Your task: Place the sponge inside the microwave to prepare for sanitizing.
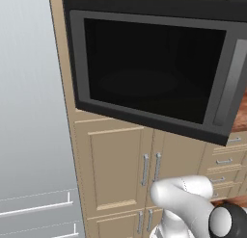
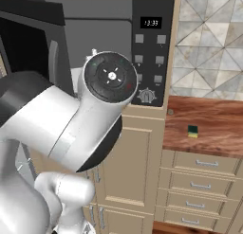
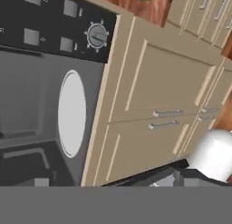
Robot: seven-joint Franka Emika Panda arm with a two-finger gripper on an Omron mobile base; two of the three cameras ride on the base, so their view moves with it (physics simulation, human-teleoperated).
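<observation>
The microwave stands with its door swung open; the panel display reads what looks like 13:33, though small. The sponge lies on the wooden counter right of the microwave; the gripper's fingers are spread wide, holding nothing.

Home kitchen, built-in microwave in beige cabinets, wooden counter, drawers, tiled backsplash
</observation>
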